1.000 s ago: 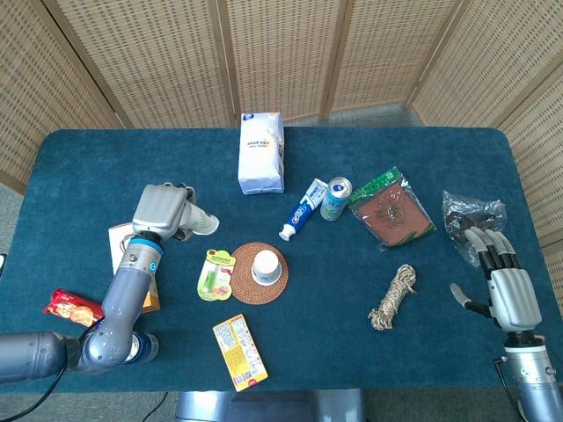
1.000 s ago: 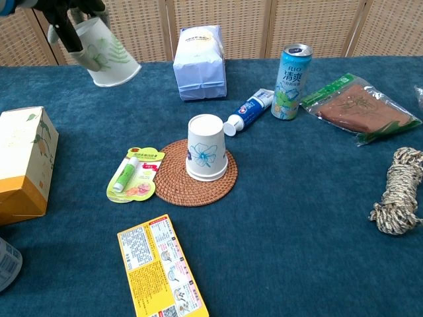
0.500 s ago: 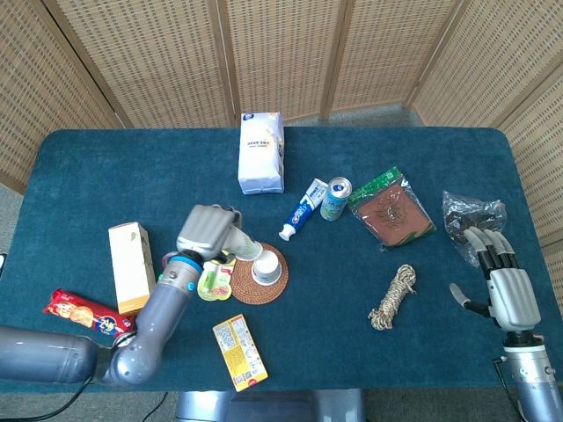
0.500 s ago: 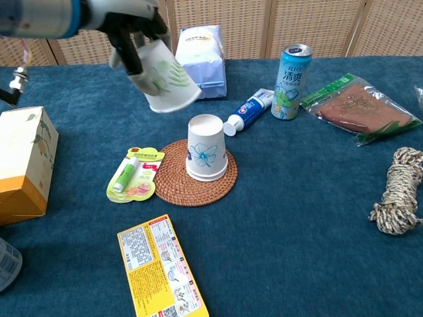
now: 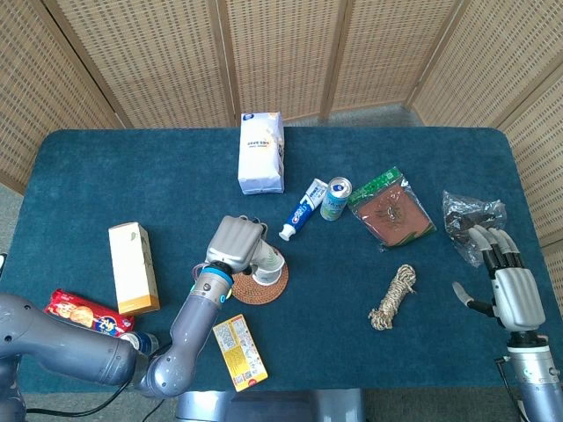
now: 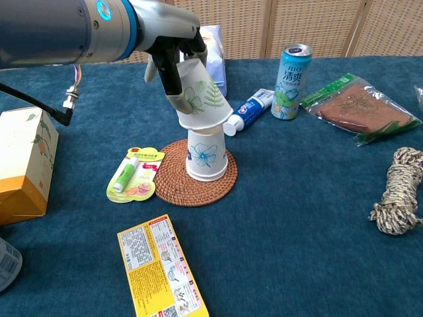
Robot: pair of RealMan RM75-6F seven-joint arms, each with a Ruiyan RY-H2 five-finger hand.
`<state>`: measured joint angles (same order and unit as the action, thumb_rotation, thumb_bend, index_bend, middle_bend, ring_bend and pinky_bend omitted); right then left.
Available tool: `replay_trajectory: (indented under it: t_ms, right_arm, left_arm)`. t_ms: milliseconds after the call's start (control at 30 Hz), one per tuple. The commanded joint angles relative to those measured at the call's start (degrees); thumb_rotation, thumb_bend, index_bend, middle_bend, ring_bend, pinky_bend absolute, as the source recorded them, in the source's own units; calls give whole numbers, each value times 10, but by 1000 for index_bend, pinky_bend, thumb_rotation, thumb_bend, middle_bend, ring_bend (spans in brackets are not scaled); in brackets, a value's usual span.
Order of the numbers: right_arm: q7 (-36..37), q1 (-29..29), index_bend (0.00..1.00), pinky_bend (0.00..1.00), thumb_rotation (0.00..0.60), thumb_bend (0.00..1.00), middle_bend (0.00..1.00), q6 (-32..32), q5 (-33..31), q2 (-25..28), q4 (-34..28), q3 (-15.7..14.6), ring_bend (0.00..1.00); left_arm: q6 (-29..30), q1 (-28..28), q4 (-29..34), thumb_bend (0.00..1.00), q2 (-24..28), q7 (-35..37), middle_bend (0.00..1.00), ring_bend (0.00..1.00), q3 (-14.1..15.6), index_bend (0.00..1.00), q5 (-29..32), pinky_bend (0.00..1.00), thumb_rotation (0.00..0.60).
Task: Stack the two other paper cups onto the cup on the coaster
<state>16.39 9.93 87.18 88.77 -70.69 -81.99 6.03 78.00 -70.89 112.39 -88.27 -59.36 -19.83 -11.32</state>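
Note:
A white paper cup with a blue flower [image 6: 206, 155] stands upside down on the round woven coaster [image 6: 173, 191]. My left hand [image 6: 173, 56] grips a second paper cup with a green leaf print [image 6: 201, 99]. That cup is tilted, mouth down, its rim over the top of the coaster cup. In the head view the left hand [image 5: 237, 246] hides part of the cups [image 5: 271, 261]. My right hand [image 5: 510, 294] is held above the table's right edge, fingers extended and holding nothing. A pale rounded object [image 6: 6, 264] shows at the lower left corner, cut off by the frame.
A lip balm card [image 6: 135, 173] lies just left of the coaster and a yellow box [image 6: 158, 267] in front of it. Behind are a white bag [image 5: 261, 151], toothpaste [image 5: 302, 209] and a can [image 5: 335, 198]. A rope [image 5: 394, 297], brown packet [image 5: 391, 209] and carton [image 5: 132, 266] lie further out.
My left hand has carried the leaf-print cup from the far left across to the coaster and lowered it onto the top of the flower cup. The right hand stayed still.

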Motion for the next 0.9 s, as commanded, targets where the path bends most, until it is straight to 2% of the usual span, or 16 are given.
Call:
replay_trajectory:
  t_ms: [33,433,667,900]
  right_arm:
    - [0,0,41,97,600,319,0,-1,0,0,-1,0,0]
    - [0,-1,41,97,600,318,0,-1,-1,1,-1,0,0]
    - [1,-1,41,97,600,319,0,-1,-1,1,-1,1,0]
    - [-2,-1,41,97,600,320,0,-2,0,0,-1,0,0]
  left_arm:
    - [6,-6,-4,240,-6,-5,379,363,2,422,0,569,600]
    - [17,-16,-12,237,-20,-13,337,291,4,398,1,521,600]
    - [19,-16,-6,234,-14,-14,258,195,1,377,1,453,600]
    - [18,-18,1,235,-8,-19,254,189,-3,377,18,447,600]
